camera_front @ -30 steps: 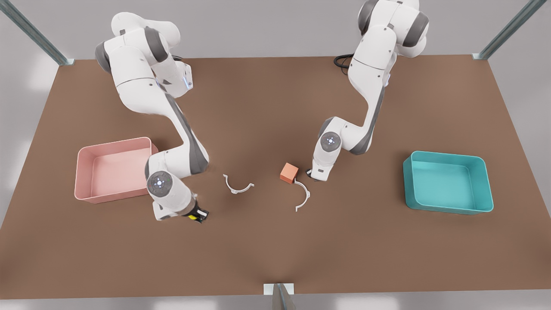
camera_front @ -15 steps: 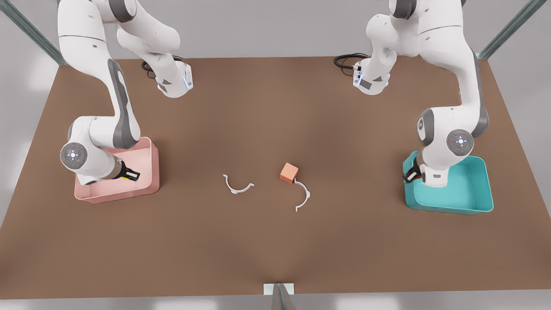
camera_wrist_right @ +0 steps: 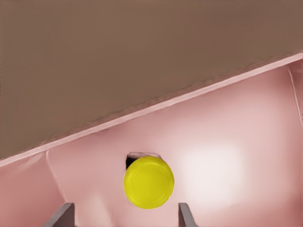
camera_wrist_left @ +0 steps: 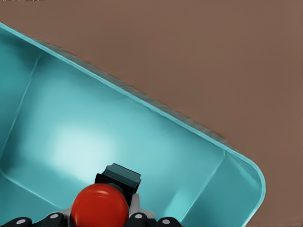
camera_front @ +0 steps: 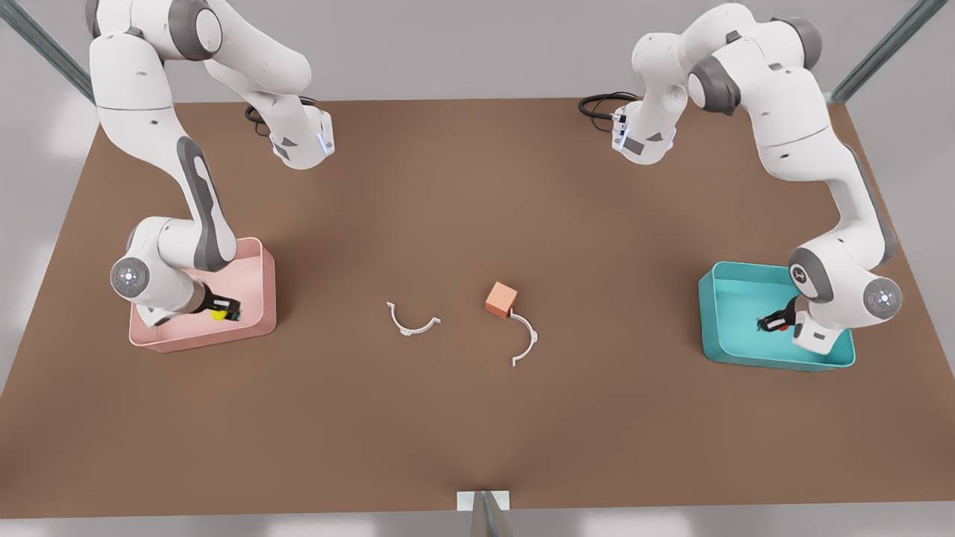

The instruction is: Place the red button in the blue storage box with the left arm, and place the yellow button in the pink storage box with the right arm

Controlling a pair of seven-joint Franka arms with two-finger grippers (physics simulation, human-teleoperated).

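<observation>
At the front view's right, my left gripper [camera_front: 768, 324] reaches down inside the blue storage box [camera_front: 705, 321], a teal tray. It is shut on the red button [camera_front: 780, 327]. In the left wrist view the red button [camera_wrist_left: 99, 205] sits between the fingertips, over the blue storage box's floor [camera_wrist_left: 71, 137]. At the front view's left, my right gripper [camera_front: 224, 307] hangs inside the pink storage box [camera_front: 268, 291]. It is open, its fingers [camera_wrist_right: 64, 215] spread wide of the yellow button [camera_wrist_right: 148, 182]. The yellow button [camera_front: 218, 314] is within the pink storage box [camera_wrist_right: 246, 161].
A salmon-orange cube [camera_front: 501, 298] sits mid-table. Two thin white arc-shaped pieces lie near it, one [camera_front: 412, 322] toward the front view's left and one [camera_front: 526, 339] just in front of the cube. Black cables [camera_front: 597, 106] lie by the far arm base.
Both arms carried their buttons from mid-table out to the trays. The left gripper moved further into the teal tray. The right gripper opened and the yellow button left its fingers.
</observation>
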